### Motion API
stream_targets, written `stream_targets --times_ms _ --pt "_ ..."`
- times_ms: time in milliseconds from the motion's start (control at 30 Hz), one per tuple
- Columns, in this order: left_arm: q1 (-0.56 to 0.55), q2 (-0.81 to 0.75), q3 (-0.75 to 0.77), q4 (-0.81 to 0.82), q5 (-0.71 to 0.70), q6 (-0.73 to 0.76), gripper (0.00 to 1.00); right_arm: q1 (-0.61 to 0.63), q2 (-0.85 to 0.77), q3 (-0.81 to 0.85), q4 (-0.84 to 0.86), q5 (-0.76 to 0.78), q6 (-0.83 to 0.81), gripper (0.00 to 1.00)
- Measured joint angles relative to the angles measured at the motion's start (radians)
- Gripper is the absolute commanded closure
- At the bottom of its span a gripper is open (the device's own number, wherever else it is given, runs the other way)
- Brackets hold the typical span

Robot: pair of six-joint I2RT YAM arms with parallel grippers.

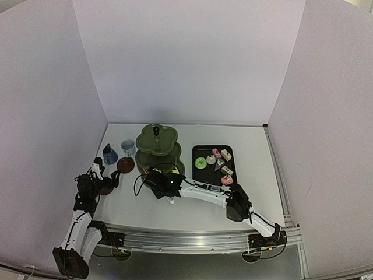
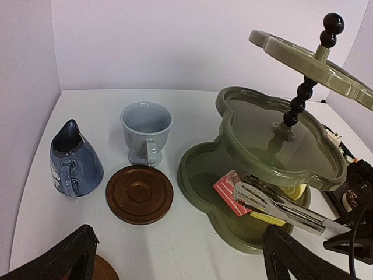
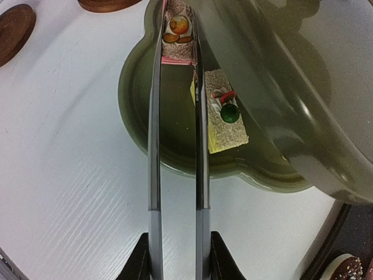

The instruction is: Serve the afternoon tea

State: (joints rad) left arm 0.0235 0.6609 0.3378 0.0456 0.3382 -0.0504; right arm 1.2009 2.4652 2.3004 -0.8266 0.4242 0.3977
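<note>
A: Handling of the pink cake (image 3: 178,35)?
B: Judged light, soft and crumbly; best nipped gently at the flat sides. Lying on the bottom tier of the stand (image 2: 262,140), between the tips of the tongs (image 3: 154,146), beside a yellow cake (image 3: 224,116).
A: Pincers?
B: Right pincer (image 3: 178,259) clamped narrow on the tongs, at the stand's near side. Left pincer (image 2: 179,248) spread wide and empty, left of the stand.
A: Differences between views?
B: Cake toppings legible only from the right wrist. Dark-blue jug (image 2: 73,160) and pale cup (image 2: 145,131), left of the stand, absent there.

A white surface (image 1: 256,175) holds a green tiered stand (image 1: 164,143), with a black tray (image 1: 201,153) right of it. Left of the stand sit a blue jug (image 1: 109,154), a pale cup (image 1: 128,147) and two brown saucers (image 1: 125,165).
</note>
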Motion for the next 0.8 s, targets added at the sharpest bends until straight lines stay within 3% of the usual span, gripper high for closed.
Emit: stream_targets --times_ms 333,633,800 --pt "0.0 -0.001 0.0 0.008 0.001 0.0 0.0 -0.011 0.042 0.046 0.003 -0.002 0.009 0.95" --pt "0.0 -0.001 0.0 0.008 0.002 0.0 0.0 -0.017 0.064 0.047 0.004 -0.007 0.015 0.67" --pt "0.0 -0.001 0.0 0.008 0.002 0.0 0.0 -0.018 0.065 0.054 0.003 -0.007 0.014 0.64"
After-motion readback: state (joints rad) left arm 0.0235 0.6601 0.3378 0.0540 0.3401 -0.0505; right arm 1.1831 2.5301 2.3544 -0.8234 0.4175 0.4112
